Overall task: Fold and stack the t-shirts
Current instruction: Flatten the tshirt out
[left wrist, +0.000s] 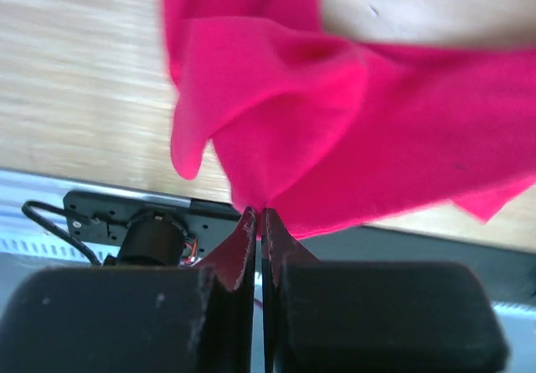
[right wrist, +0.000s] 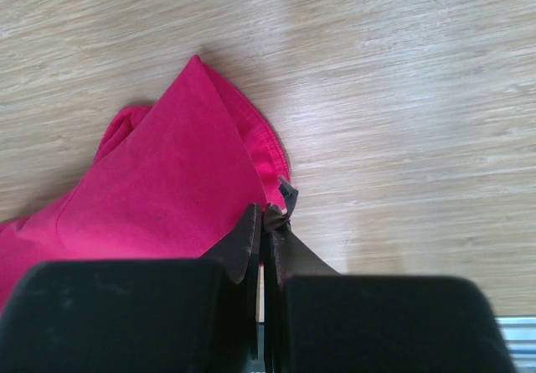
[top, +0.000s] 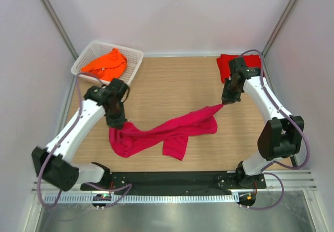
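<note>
Pale wood covers the table (top: 177, 81), which sits between plain white walls with my two arm bases at its near edge. My left gripper (top: 116, 123) is pinched fully shut on one end of the pink shirt (top: 167, 133), over the near-left part of the table. In my left wrist view the cloth bunches and fans out from between the two closed tips, above the wood and the black mounting plate (left wrist: 109, 214) at the table's edge.

My right gripper (top: 225, 102) is closed just as tightly, right of centre, with a corner of the same shirt's hem caught between its tips. That corner is drawn out into a narrow point. Between my two grippers the shirt runs as a loose, crumpled band, slanting from near left to farther right. One flap lies on the wood below its middle, toward the near edge.

An orange shirt (top: 107, 64) sits crumpled inside the white lattice basket (top: 136, 60) at the far-left corner. A red shirt (top: 223, 65) lies at the far-right corner, partly hidden behind my right arm; I cannot tell whether it is folded.
</note>
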